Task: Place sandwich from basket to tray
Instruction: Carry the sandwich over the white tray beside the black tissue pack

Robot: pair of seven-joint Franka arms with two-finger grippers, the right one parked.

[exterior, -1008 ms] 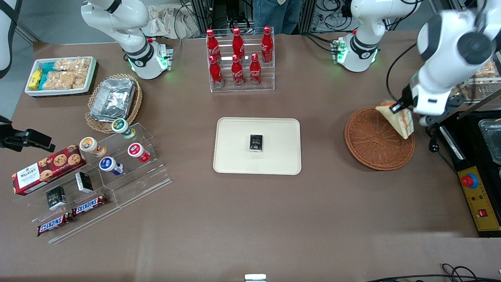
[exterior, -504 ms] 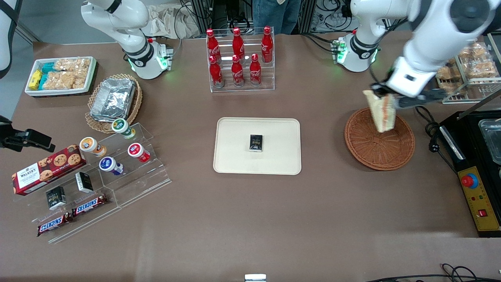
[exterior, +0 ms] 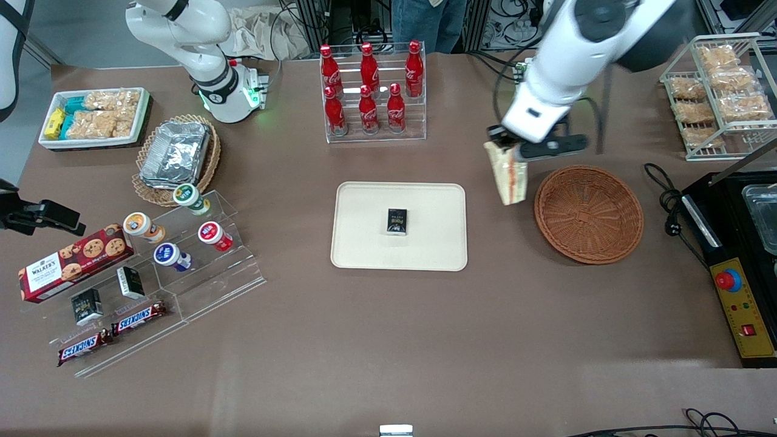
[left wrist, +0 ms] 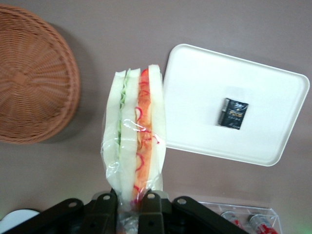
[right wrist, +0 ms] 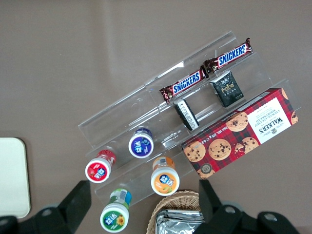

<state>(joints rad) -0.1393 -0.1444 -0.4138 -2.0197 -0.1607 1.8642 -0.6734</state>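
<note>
Sandwich (exterior: 510, 176) in end effector (exterior: 507, 145) has left basket (exterior: 588, 213), nearing tray (exterior: 399, 258).

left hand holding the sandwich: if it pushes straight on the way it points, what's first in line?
Probably bare table: the hand, shut on the sandwich, points down between basket and tray; the sandwich tip would land first. Depth unclear.
</note>
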